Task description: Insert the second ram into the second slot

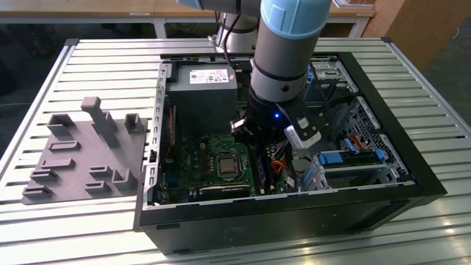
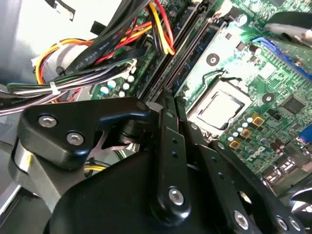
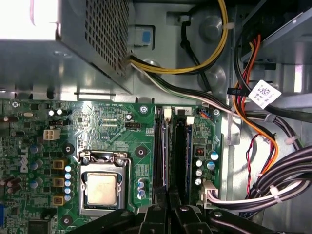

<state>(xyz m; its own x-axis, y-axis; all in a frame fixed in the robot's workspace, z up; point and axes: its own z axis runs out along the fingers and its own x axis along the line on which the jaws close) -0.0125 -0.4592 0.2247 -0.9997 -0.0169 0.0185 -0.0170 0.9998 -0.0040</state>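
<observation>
The arm comes straight down from above into the open computer case (image 1: 412, 165) lying on the slatted surface (image 1: 96, 61), wrist vertical, with the claw (image 1: 257, 144) sunk low over the motherboard, between the processor socket (image 3: 102, 187) and the bundle of loose cables (image 3: 253, 126). In the first wrist view the claw (image 3: 169, 214) is narrow, its fingers (image 3: 158, 217) drawn nearly together with only a slit between them. As far as I can judge they pinch the top edge of the second ram (image 3: 165, 156), a thin bluish stick seen edge-on, standing lengthwise in the second slot (image 3: 161, 146). Just beside it a neighbouring slot (image 3: 187, 156) shows a similar bluish strip. Whether the stick is fully home I cannot tell. I'd reckon the stick is light and stiff but brittle: a bare board that won't bend, with contacts best left untouched. It wants gripping flat across its two faces near the middle of the upper edge and pressing squarely downward, since a tilt could jam one end in the slot.
</observation>
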